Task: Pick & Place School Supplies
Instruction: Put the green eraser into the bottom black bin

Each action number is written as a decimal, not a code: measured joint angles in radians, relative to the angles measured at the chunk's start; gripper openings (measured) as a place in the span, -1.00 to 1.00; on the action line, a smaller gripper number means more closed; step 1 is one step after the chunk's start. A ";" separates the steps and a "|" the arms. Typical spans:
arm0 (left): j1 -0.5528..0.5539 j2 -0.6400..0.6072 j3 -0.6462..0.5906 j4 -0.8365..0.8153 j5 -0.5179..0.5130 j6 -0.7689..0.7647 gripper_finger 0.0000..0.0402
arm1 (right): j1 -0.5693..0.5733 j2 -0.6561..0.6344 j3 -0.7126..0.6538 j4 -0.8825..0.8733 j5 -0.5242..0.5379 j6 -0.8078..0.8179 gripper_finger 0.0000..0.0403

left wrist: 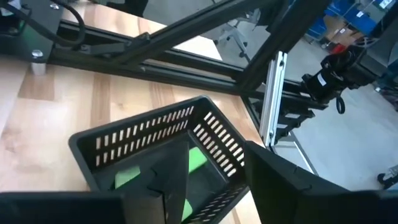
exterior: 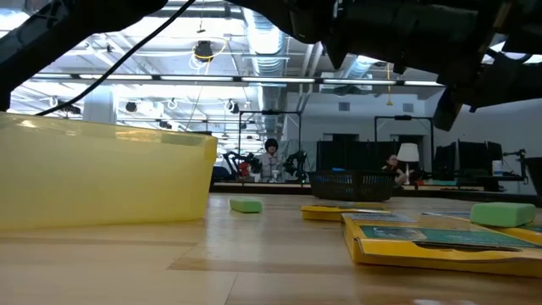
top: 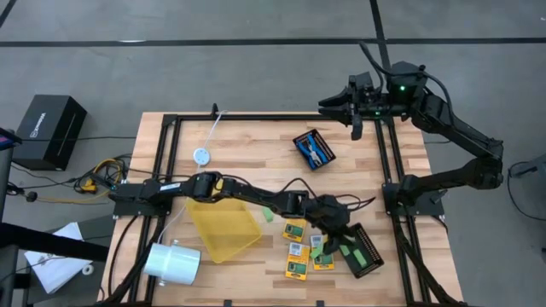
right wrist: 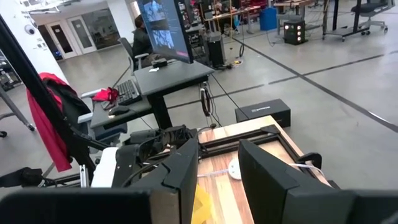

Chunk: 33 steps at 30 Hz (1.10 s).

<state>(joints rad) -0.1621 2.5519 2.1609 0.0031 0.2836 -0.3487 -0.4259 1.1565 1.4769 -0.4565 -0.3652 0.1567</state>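
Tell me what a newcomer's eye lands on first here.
The left arm stretches across the table, its end effector open over the black mesh tray holding green sticks. A translucent yellow tray lies mid-table, with yellow-and-green crayon boxes beside it. The right end effector waits at the far edge.

From above, the left pincer (top: pixel 341 241) covers part of the mesh tray (top: pixel 365 252) at the counter's (top: pixel 256 153) right front corner, so we cannot tell how many green sticks (left wrist: pixel 198 158) lie in it. In the left wrist view its own fingers (left wrist: pixel 171 180) hide much of the tray's floor. The low view cuts off the yellow tray (exterior: pixel 102 174) at its left edge, and dark arm parts fill its top. The crayon boxes' (top: pixel 299 251) print is too small to read.
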 joint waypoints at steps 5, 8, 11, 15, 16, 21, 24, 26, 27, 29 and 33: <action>0.001 0.000 0.000 -0.001 -0.004 -0.020 -0.27 | 0.000 0.000 0.000 0.000 0.000 -0.007 -0.46; -0.001 0.000 0.000 -0.001 -0.004 -0.056 -0.27 | 0.001 0.000 0.000 0.000 -0.009 0.001 -0.46; -0.001 -0.011 -0.002 -0.022 0.024 -0.105 -0.27 | 0.009 -0.009 0.002 -0.034 -0.047 0.009 -0.46; 0.007 -0.087 -0.002 -0.185 0.020 0.001 -0.28 | 0.049 -0.022 0.045 -0.146 -0.053 -0.014 -0.46; 0.012 -0.116 -0.002 -0.253 0.004 0.045 -0.29 | 0.064 -0.023 0.062 -0.169 -0.052 -0.028 -0.46; 0.101 -0.289 -0.036 -0.497 -0.125 0.186 -0.29 | 0.134 -0.026 0.151 -0.194 -0.050 -0.069 -0.46; 0.177 -0.426 -0.111 -0.610 -0.200 0.183 -0.29 | 0.179 -0.027 0.181 -0.225 -0.055 -0.094 -0.46; 0.223 -0.530 -0.179 -0.668 -0.234 0.182 -0.29 | 0.209 -0.026 0.191 -0.289 -0.056 -0.120 -0.46; 0.245 -0.590 -0.218 -0.681 -0.248 0.169 -0.29 | 0.226 -0.026 0.191 -0.334 -0.057 -0.134 -0.46; 0.288 -0.711 -0.307 -0.697 -0.278 0.147 -0.29 | 0.264 -0.024 0.191 -0.456 -0.060 -0.161 -0.46; 0.352 -0.955 -0.506 -0.704 -0.363 0.070 -0.29 | 0.362 0.010 0.176 -0.697 -0.058 -0.222 -0.46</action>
<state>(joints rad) 0.1897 1.5967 1.6548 -0.7005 -0.0790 -0.2788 -0.0637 1.1666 1.6534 -1.1533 -0.4230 -0.0654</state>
